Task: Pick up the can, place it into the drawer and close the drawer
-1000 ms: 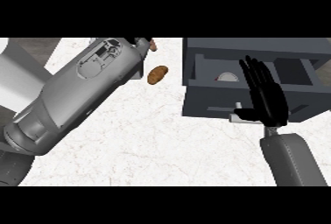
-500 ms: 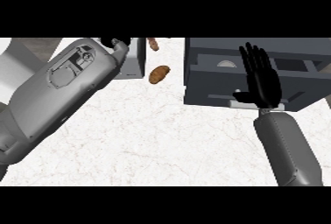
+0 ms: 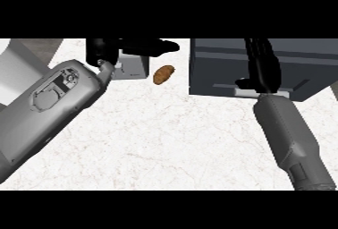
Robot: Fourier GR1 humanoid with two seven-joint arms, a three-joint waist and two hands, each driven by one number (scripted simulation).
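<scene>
Reaching up from the lower left, the left forearm (image 3: pixel 52 112) crosses the white marbled counter (image 3: pixel 165 143) at a slant, broad and grey. Its black left hand (image 3: pixel 125 47) sits at the top of the view, with the fingers stretched sideways toward the right and the thumb hanging down near the wrist. Just under those fingers is a small grey box (image 3: pixel 131 67); the hand lies over its upper edge, and it is not clear whether the fingers touch it or grip anything.

To the right of the box, a little apart from it, a small brown oval thing (image 3: pixel 163 74) lies tilted on the counter. Nothing touches it.

Further right stands the dark grey drawer unit (image 3: pixel 218 67), its front showing a lighter strip along the lower edge. The can cannot be made out anywhere; whether it lies inside the drawer is hidden.

Over the drawer unit's front the right hand (image 3: pixel 259 62) points upward, its fingers straight and close together, the thumb sticking out to the left, holding nothing. The right forearm (image 3: pixel 290 138) runs down from it to the lower right edge.
</scene>
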